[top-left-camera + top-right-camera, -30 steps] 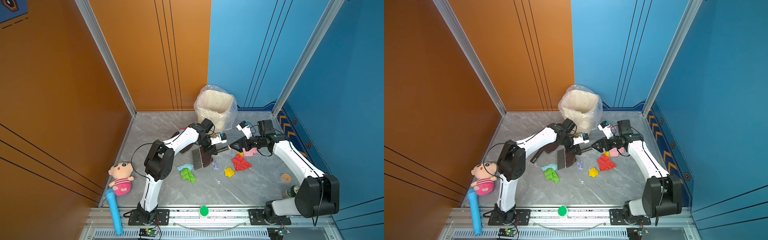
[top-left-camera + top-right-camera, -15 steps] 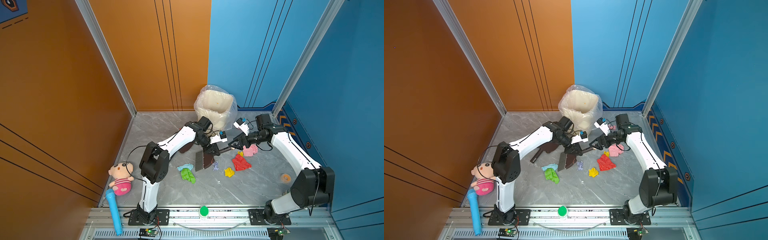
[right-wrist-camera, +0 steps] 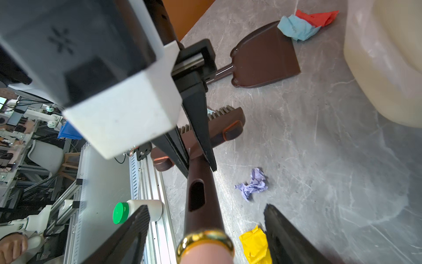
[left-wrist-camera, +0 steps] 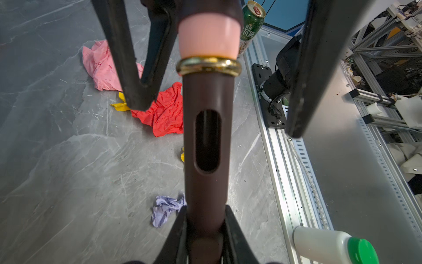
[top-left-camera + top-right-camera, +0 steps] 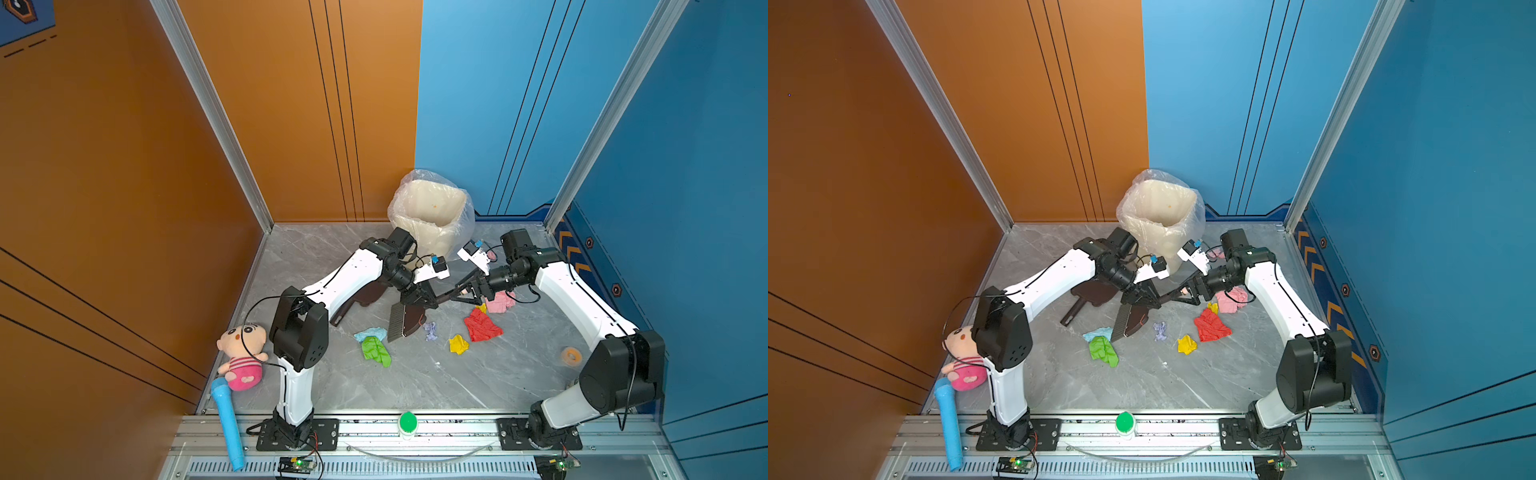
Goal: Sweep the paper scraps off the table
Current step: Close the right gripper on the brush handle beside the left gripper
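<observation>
Left gripper (image 5: pixel 419 296): clamped on the brush (image 5: pixel 405 322) handle.
Right gripper (image 5: pixel 465 289): has moved in, fingers open astride the handle tip; handover looks near.
Scraps (image 5: pixel 481 325): mid-table (image 5: pixel 436 382), unswept.

right gripper (image 5: pixel 460 291) now around the brush handle (image 5: pixel 444 296), jaws seemingly narrower, brush head (image 5: pixel 402 324) swung slightly

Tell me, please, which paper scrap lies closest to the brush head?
The light blue scrap: it sits right against the bristle end of the brush, beside the green scrap. The lilac scrap lies clear of it on the other side.
</observation>
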Robot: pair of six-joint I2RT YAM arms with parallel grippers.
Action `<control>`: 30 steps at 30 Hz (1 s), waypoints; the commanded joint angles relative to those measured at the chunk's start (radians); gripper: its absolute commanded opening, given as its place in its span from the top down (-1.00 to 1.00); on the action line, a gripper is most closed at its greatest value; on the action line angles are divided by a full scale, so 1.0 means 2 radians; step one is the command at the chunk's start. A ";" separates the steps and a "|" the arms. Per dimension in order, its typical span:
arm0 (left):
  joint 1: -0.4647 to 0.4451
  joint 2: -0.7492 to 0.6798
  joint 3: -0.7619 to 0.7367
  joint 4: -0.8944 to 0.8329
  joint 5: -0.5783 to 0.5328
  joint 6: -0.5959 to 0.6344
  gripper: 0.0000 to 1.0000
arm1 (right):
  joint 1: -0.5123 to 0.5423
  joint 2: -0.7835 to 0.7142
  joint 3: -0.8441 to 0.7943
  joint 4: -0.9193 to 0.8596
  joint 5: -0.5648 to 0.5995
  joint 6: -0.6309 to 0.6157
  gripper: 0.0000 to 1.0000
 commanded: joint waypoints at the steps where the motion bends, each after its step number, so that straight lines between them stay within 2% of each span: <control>1: 0.008 0.001 0.005 -0.031 0.050 0.020 1.00 | 0.012 0.010 0.016 -0.023 -0.003 -0.017 -0.57; 10: 0.011 0.013 0.012 -0.048 0.063 0.032 1.00 | 0.031 0.020 0.038 -0.032 0.005 -0.028 -0.38; 16: 0.014 0.014 0.017 -0.061 0.074 0.038 1.00 | 0.043 0.036 0.056 -0.059 0.006 -0.046 -0.17; 18: 0.015 0.014 0.021 -0.069 0.075 0.043 1.00 | 0.045 0.041 0.063 -0.068 0.009 -0.053 -0.17; 30: 0.021 0.013 0.028 -0.091 0.069 0.050 1.00 | 0.058 0.044 0.069 -0.109 0.032 -0.129 0.08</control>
